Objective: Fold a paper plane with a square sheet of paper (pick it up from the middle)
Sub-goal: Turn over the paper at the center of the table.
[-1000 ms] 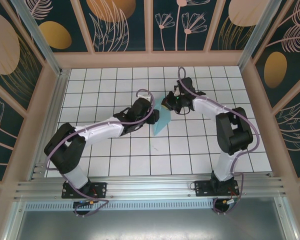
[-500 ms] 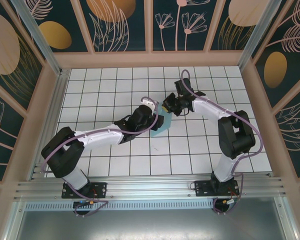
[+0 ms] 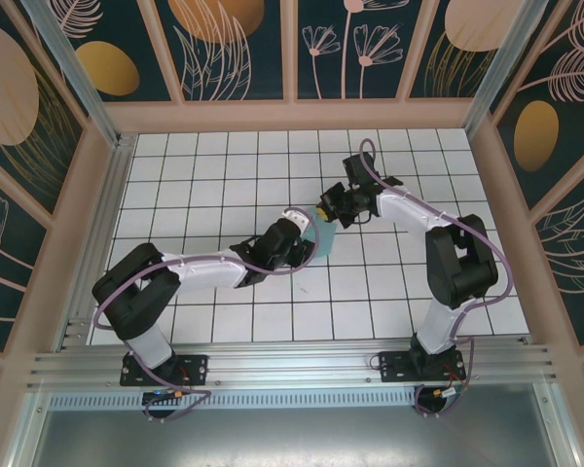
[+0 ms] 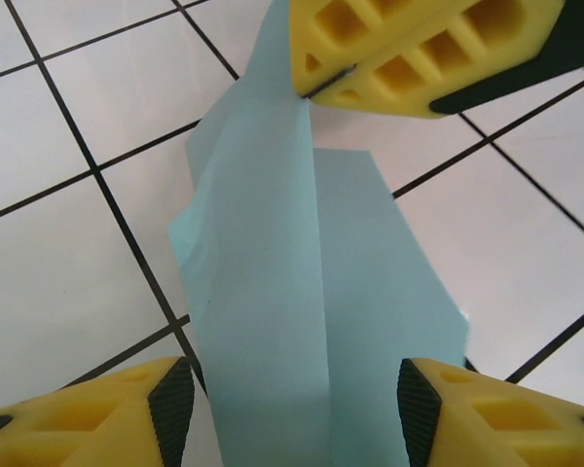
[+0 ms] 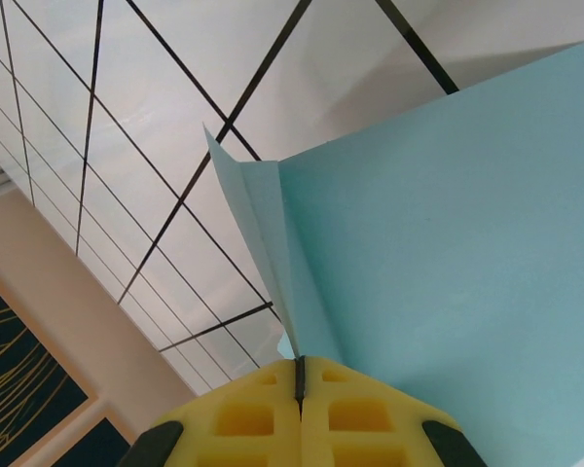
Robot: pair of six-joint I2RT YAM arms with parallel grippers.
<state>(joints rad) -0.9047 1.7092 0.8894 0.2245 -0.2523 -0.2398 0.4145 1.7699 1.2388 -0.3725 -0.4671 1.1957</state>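
While the right gripper [image 5: 299,375] pinches the folded square sheet of paper [image 4: 263,292] above the table [image 3: 224,321], the left gripper [image 4: 297,404] straddles it, jaws apart — seemingly a creasing step — which next needs a squeeze along the fold.

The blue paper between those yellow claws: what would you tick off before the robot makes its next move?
1. Right gripper gripping the paper: ok, jaws shut on one end.
2. Left gripper ready to close: ok, open, one finger on either side of the paper.
3. Lengthwise crease present: ok, it runs down the middle.
4. Paper untorn: ok where visible.
5. Folded layers lined up evenly: cannot tell.
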